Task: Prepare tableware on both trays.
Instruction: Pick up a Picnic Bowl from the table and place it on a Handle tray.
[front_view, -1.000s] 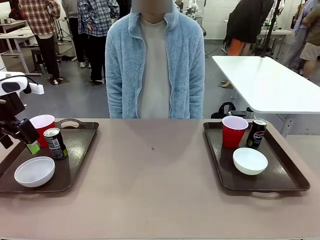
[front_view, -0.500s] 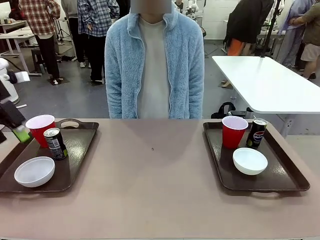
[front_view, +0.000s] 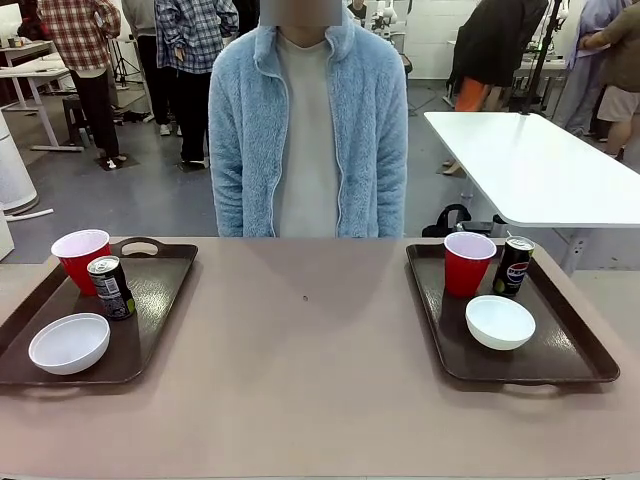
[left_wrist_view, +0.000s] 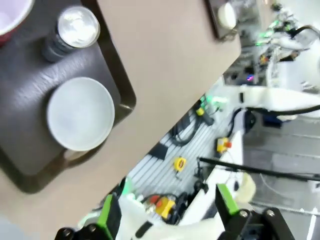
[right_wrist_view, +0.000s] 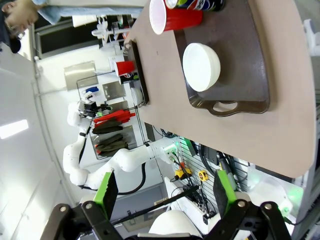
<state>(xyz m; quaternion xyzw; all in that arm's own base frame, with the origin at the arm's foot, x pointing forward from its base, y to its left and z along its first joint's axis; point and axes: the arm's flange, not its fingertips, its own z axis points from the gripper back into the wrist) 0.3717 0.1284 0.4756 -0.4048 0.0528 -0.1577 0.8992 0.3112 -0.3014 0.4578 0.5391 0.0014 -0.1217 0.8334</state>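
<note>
In the front view each dark brown tray holds three pieces. On the left tray (front_view: 160, 290) stand a red cup (front_view: 80, 255), a dark can (front_view: 110, 287) and a white bowl (front_view: 69, 342). The right tray (front_view: 570, 350) carries a red cup (front_view: 468, 262), a can (front_view: 514, 265) and a bowl (front_view: 500, 322). My left gripper (left_wrist_view: 167, 210) hangs open and empty, high over the table's near edge, with the left tray (left_wrist_view: 20, 100), bowl (left_wrist_view: 80, 113) and can (left_wrist_view: 75, 30) beyond it. My right gripper (right_wrist_view: 165, 192) is open and empty too, well back from the right tray (right_wrist_view: 245, 50), bowl (right_wrist_view: 201, 66) and cup (right_wrist_view: 172, 17).
A person in a light blue fleece jacket (front_view: 310, 130) stands at the far side of the tan table (front_view: 300, 380), arms down. A white table (front_view: 530, 160) stands behind on the right. Cables and tools lie on the floor below the table's near edge (left_wrist_view: 175, 150).
My left arm has pulled back to the left from beside the left tray's red cup and left the front view. That cup has shifted slightly left and now leans; the other tableware and the person have not moved.
</note>
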